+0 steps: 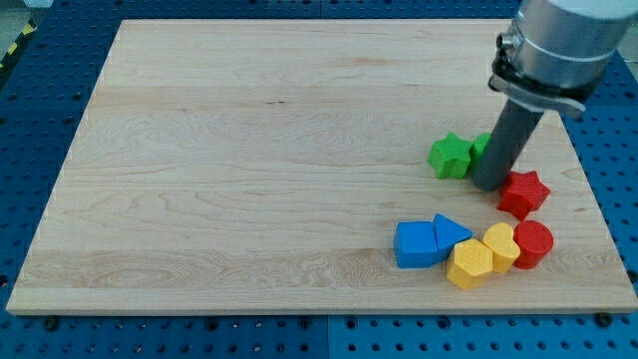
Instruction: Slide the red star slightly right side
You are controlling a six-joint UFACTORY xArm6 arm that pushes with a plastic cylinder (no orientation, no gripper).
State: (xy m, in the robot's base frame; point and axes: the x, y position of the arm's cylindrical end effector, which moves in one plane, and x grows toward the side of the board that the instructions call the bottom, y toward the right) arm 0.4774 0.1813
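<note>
Tip: my tip [488, 185] down on the board, right of centre in the frame; a bare rod, so no fingers to spread or pinch, nothing held.
Touching: pressed against the upper-left edge of the red star [524, 193], or just beside it; exact contact hard to tell.
Red star: right side of the frame, just below and right of the rod's end.
Around: green star [451, 156] just left of the rod; second green block [482, 147] partly hidden behind it, shape unclear.
Below: cluster at lower right — blue cube [416, 244], blue triangle [453, 233], yellow hexagon [470, 264], yellow block [501, 245], red cylinder [533, 243], packed side by side.
Surface: wooden board [249, 170] on a blue pegboard table [30, 110].
Containers: cannot tell of any.
</note>
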